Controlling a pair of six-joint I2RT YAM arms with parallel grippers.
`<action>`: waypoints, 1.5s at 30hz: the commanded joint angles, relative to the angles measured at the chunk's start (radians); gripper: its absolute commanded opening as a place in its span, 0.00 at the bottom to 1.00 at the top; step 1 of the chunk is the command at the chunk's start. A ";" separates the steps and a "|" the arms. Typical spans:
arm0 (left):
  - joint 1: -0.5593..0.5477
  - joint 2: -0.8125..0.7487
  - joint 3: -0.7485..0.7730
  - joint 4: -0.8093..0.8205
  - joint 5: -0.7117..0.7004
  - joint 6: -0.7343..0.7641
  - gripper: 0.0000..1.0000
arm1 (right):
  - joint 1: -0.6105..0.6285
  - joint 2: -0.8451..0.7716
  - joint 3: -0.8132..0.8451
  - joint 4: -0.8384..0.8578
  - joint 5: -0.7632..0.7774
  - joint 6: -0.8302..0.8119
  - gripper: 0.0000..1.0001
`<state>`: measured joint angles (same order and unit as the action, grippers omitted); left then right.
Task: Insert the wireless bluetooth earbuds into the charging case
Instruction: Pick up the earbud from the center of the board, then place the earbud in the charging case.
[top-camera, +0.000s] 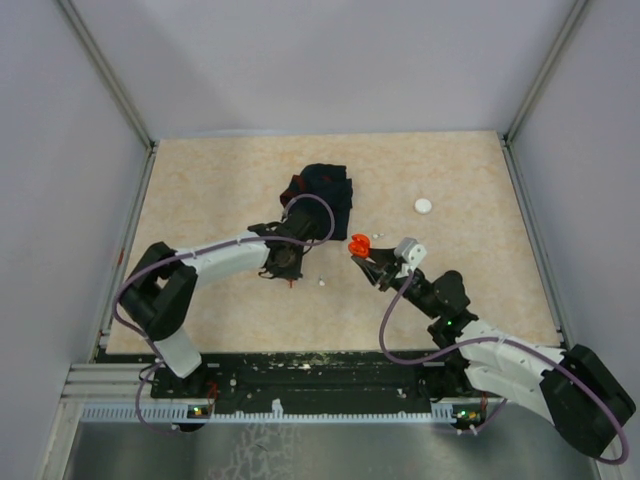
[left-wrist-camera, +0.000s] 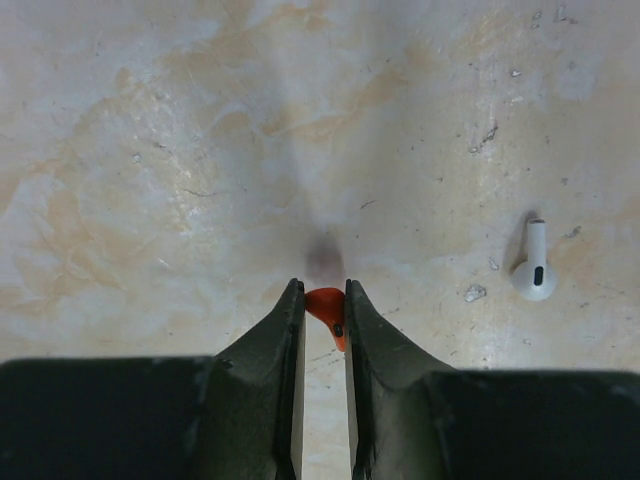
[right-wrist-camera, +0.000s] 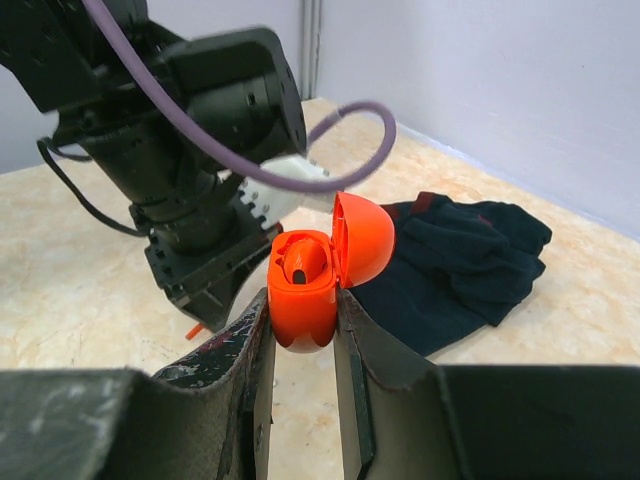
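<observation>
My left gripper (left-wrist-camera: 322, 290) points down at the table and is shut on a red earbud (left-wrist-camera: 327, 308), pinched between the fingertips just above the surface. In the top view it (top-camera: 289, 268) sits left of centre. A white earbud (left-wrist-camera: 535, 270) lies loose on the table to its right (top-camera: 322, 283). My right gripper (right-wrist-camera: 302, 305) is shut on the orange charging case (right-wrist-camera: 305, 290), held upright above the table with its lid open. One red earbud (right-wrist-camera: 303, 262) sits inside the case. The case (top-camera: 360, 243) hangs right of the left gripper.
A dark navy cloth with red trim (top-camera: 322, 192) lies bunched behind the left gripper, also in the right wrist view (right-wrist-camera: 470, 255). A small white disc (top-camera: 424, 206) rests at the back right. Enclosure walls border the table (top-camera: 220, 180) on three sides.
</observation>
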<state>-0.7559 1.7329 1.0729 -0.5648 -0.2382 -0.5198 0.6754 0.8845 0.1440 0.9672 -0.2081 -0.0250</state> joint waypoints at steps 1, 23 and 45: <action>-0.005 -0.103 0.023 -0.001 -0.058 -0.003 0.17 | -0.002 0.034 0.036 0.092 -0.024 -0.001 0.00; -0.068 -0.494 0.042 0.316 -0.116 0.180 0.18 | -0.002 0.378 0.119 0.446 -0.119 -0.011 0.00; -0.303 -0.589 -0.079 0.680 -0.217 0.326 0.18 | 0.000 0.403 0.170 0.536 -0.127 0.009 0.00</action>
<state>-1.0378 1.1568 1.0233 0.0109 -0.4065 -0.2230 0.6758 1.3117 0.2710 1.4216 -0.3347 -0.0395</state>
